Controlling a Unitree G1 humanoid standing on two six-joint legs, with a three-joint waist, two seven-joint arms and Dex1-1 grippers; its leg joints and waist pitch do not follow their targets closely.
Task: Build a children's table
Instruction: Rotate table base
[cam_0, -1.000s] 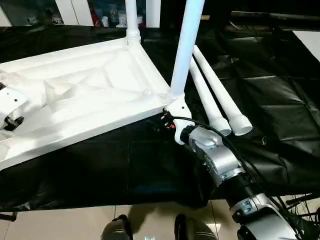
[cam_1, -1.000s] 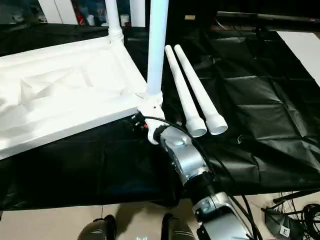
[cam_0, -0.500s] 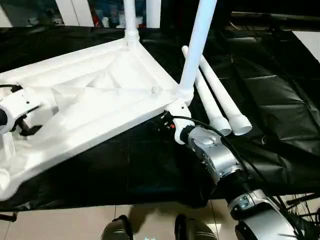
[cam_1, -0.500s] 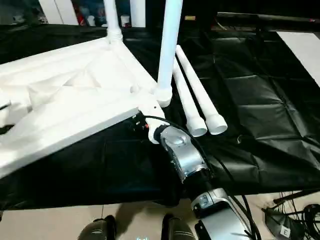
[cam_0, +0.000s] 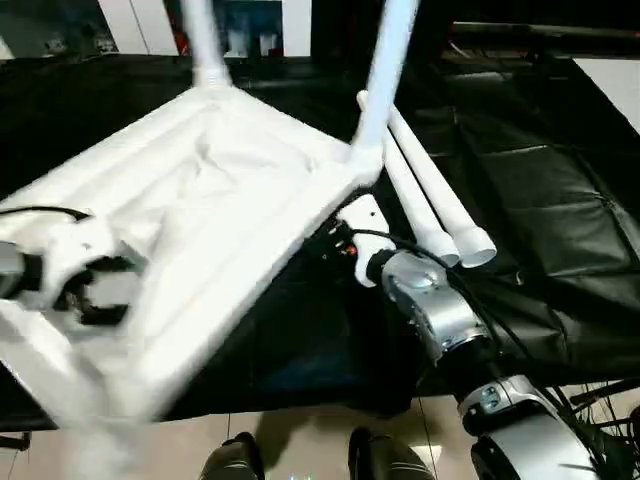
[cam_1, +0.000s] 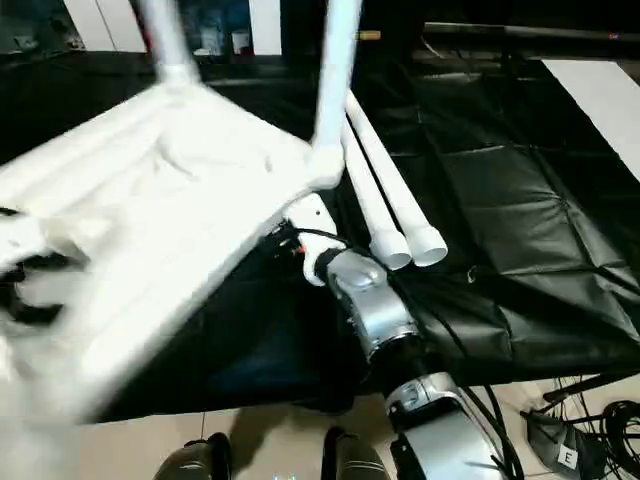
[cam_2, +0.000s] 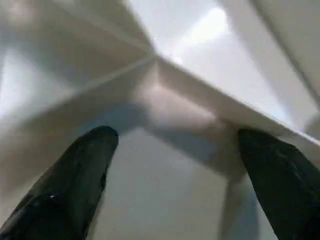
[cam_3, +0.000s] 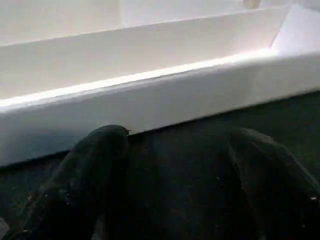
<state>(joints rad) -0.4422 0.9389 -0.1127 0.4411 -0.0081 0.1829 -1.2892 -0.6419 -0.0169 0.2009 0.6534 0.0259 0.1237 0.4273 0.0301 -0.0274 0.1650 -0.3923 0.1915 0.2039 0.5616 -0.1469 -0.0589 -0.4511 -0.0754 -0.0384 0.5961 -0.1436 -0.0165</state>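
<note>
Left wrist view is looking along the left gripper (cam_2: 172, 165), whose two black fingers (cam_2: 75, 175) are standing wide apart with a raised rib of the large white plastic rectangular tabletop (cam_0: 200, 220) crossing between them; whether the pads are actually pressing on that rib I cannot tell, so the hold is uncertain. In the left eye view the same gripper (cam_0: 95, 295) is sitting over the tabletop's ribbed underside near its low, near edge, and the panel is lying upside down and tilted, blurred as if in motion, probably so the sockets that are still empty can be brought within reach.

The right gripper (cam_3: 175, 165) is also standing open, its fingers (cam_3: 90, 175) spread above the black plastic sheet (cam_0: 540, 200) and facing the tabletop's white side wall without touching it; nothing is lying between them. In the head view it (cam_0: 335, 235) is waiting just beside the near right corner, likely to steady that corner.

Two long white tubular legs are already standing in the far sockets, pointing up: one (cam_0: 385, 70) at the right corner, one (cam_0: 200, 40) at the far corner. The two remaining white tubular legs (cam_0: 430, 195) are lying side by side on the black sheet to the right, flared ends toward the robot, kept close for fitting next
</note>
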